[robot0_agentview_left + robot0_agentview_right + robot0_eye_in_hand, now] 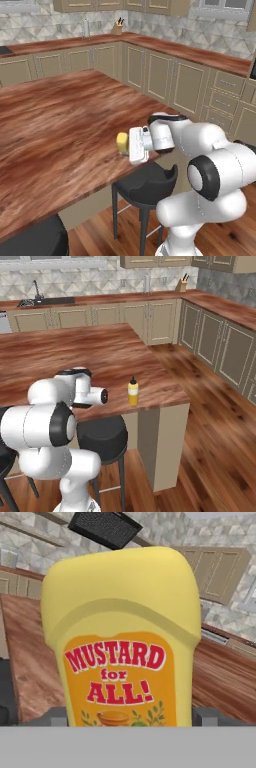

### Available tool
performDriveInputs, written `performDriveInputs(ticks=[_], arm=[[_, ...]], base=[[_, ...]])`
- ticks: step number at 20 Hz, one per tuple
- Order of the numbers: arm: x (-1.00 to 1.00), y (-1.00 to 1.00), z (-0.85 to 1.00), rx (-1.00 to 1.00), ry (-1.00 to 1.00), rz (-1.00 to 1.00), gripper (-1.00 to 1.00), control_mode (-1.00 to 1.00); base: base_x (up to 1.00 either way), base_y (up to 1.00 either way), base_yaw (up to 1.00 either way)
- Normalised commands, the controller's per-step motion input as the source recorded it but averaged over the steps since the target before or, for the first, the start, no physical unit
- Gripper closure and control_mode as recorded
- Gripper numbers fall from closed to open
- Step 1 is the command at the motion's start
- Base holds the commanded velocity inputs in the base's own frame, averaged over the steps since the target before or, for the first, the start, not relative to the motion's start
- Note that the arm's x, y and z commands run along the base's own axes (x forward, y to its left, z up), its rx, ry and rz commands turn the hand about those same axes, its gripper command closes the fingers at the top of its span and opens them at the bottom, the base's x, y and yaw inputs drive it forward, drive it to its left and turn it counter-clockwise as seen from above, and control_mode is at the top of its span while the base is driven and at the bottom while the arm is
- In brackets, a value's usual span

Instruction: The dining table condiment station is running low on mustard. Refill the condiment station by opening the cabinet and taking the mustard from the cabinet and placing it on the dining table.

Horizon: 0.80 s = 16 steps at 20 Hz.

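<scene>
The mustard (125, 637) is a wide yellow bottle with an orange label reading "MUSTARD for ALL!", very close in the hand view. My gripper (131, 718) is shut on it, with a fingertip (56, 717) pressed against each side. In the left base view the mustard (121, 141) stands upright at the end of my gripper (126, 147). It is low over the front edge of the dining table (60, 130), near the corner. I cannot tell whether it rests on the glossy reddish-brown dining table (75, 356). Beige cabinets are in view.
A slim yellow bottle with a black tip (132, 392) stands on the table near its edge. A black stool (147, 185) sits under the table edge below my arm, and another stool (35, 240) at the lower left. Beige base units under wood counters (190, 52) line the walls.
</scene>
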Motion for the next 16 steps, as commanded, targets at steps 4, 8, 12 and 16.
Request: performDriveInputs(ticks=[4, 8, 12, 16], arm=[[0.41, 0.26, -0.25, 0.01, 0.00, 0.00, 1.00, -1.00], [0.38, 0.39, -0.17, 0.00, 0.06, 0.00, 1.00, -1.00], [0.34, 0.33, -0.21, 0.00, 0.04, 0.00, 1.00, -1.00], [0.28, 0.25, -0.24, 0.00, 0.00, 0.00, 1.00, -1.00]], base=[[0.00, 0.00, 0.00], [0.00, 0.00, 0.00], [0.00, 0.00, 0.00], [0.00, 0.00, 0.00]])
